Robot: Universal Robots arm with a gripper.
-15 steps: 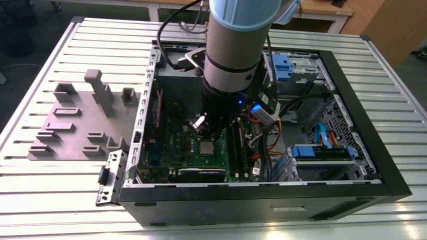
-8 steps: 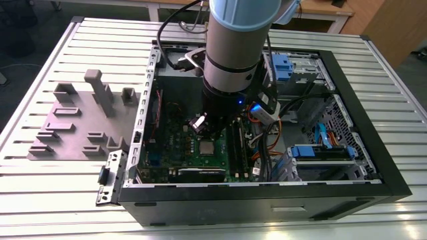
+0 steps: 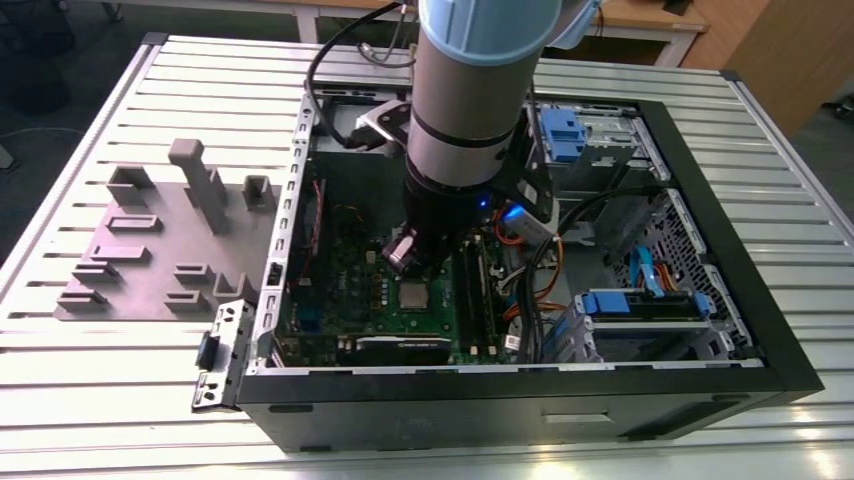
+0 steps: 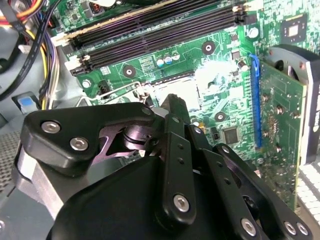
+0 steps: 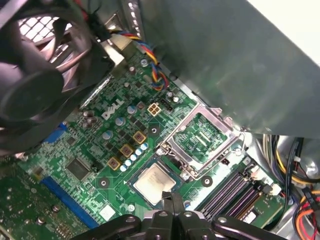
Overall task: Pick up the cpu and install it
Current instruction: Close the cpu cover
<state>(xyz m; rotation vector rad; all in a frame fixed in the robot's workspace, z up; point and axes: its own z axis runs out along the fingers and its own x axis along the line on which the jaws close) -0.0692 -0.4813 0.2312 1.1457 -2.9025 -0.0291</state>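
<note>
The cpu [image 5: 154,182], a small flat square chip with a shiny silver metal top and a thin darker rim, is seen lying flat on the green motherboard [image 5: 95,150], just beside the rectangular silver metal socket frame [image 5: 200,137], at what is judged to be its seat in the socket. The frame is swung open, so that green board is seen through its window and the chip is left uncovered. The black gripper [image 5: 171,196] is held close over the chip on the side away from the frame; its fingers appear drawn together at the tip, and nothing is gripped between them. In the exterior view the gripper [image 3: 404,262] is seen reaching down into the open black computer case [image 3: 747,330], with the cpu [image 3: 415,294] exposed just below it. The black memory slots [image 5: 225,192] are laid out beside the frame, and the round black fan [image 5: 35,95] is set well apart from it. From this, the picking and setting down are judged as done, while the frame is not yet closed over the chip, so the installation is judged unfinished.
</note>
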